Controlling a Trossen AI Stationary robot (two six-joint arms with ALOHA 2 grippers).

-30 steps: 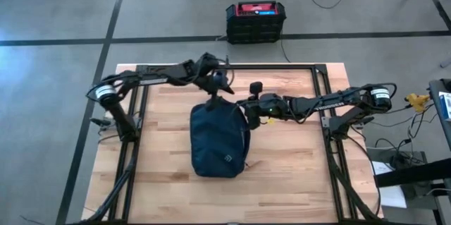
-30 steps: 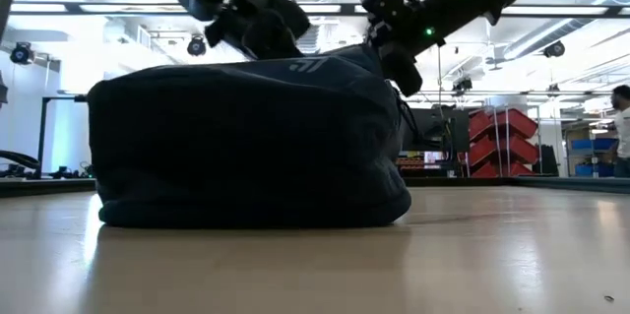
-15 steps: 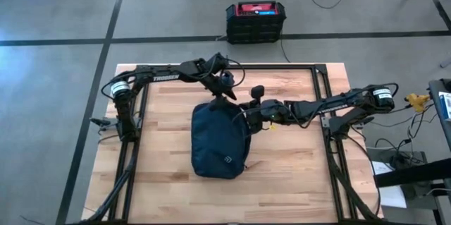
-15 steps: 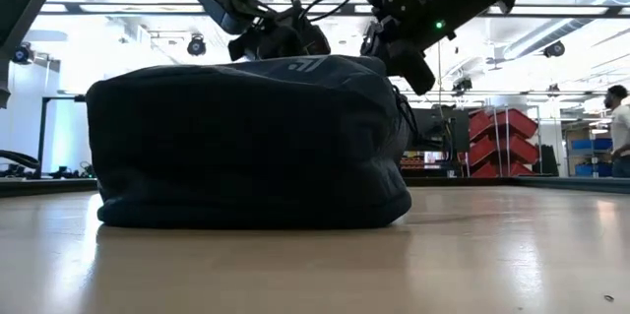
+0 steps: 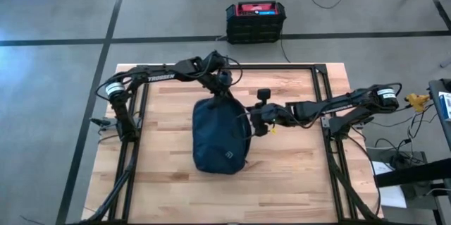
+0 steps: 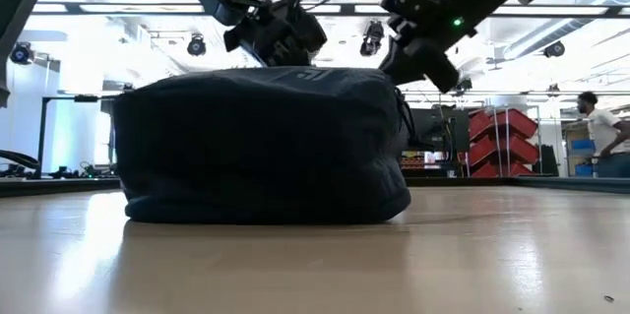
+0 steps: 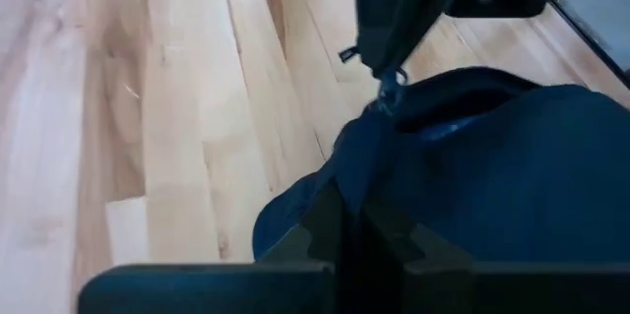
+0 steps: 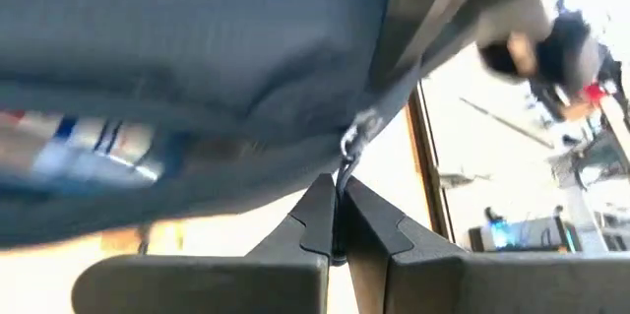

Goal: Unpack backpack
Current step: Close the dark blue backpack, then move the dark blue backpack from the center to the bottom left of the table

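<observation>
**Both grippers pinch the backpack's top end**

High view: the backpack [image 5: 220, 137], a dark navy soft bag with a small white diamond logo, lies flat near the middle of the wooden table [image 5: 162, 183], its long side running from the far edge toward the near edge. The left gripper [image 5: 223, 86] reaches in from the far left corner and sits at the bag's far end. The right gripper [image 5: 255, 118] stretches in low from the right edge and meets the bag's right flank near its far end. A black crate with red top [image 5: 256, 21] stands on the floor beyond the table.

Low view: the bag is a rounded dark mound resting on the tabletop; both arms come down onto its top. A person [image 6: 600, 137] stands far back in the room.

Left wrist view: the fingers [image 7: 315, 230] are pressed together on a fold of navy fabric.

Right wrist view: the fingers [image 8: 313, 218] are closed, pinching a metal zipper pull [image 8: 356, 140] hanging from the bag's seam.
</observation>
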